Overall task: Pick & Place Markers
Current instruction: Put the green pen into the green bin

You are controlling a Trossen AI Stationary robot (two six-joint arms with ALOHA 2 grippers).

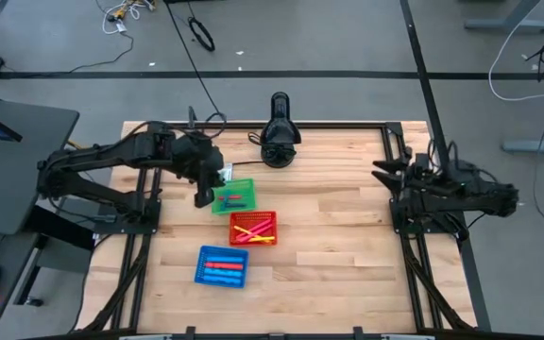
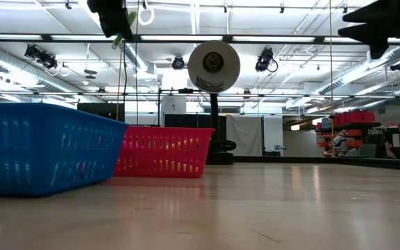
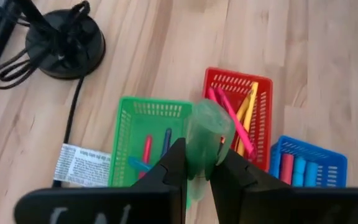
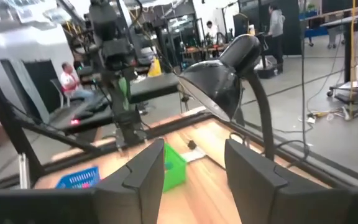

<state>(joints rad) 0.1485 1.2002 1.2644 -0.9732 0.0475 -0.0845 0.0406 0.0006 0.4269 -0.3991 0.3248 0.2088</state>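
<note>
My left gripper (image 3: 199, 177) hangs over the green basket (image 3: 135, 134), shut on a green marker (image 3: 207, 137). A red and a blue marker lie in that basket. Beside it stands the red basket (image 3: 263, 84) with pink and yellow markers (image 3: 244, 115), and nearer the front the blue basket (image 1: 222, 266) holds blue and red ones. The low view shows the left gripper (image 2: 117, 17) high above the baskets. At the table's right edge, far from the baskets, my right gripper (image 4: 197, 168) is open with nothing between its fingers. My left gripper pinches the green marker between its two fingers (image 3: 174, 165). The fingers slant downward from the table's left side, and the marker lies along them, its free end (image 3: 210, 121) sticking out past the fingertips. The marker is lifted clear, above the green basket.
A black desk lamp (image 1: 279, 142) stands at the table's far edge, its cable running past the green basket. A white printed label (image 3: 82, 165) lies beside that basket. Bare wood (image 1: 348, 246) spreads between the baskets and the right arm.
</note>
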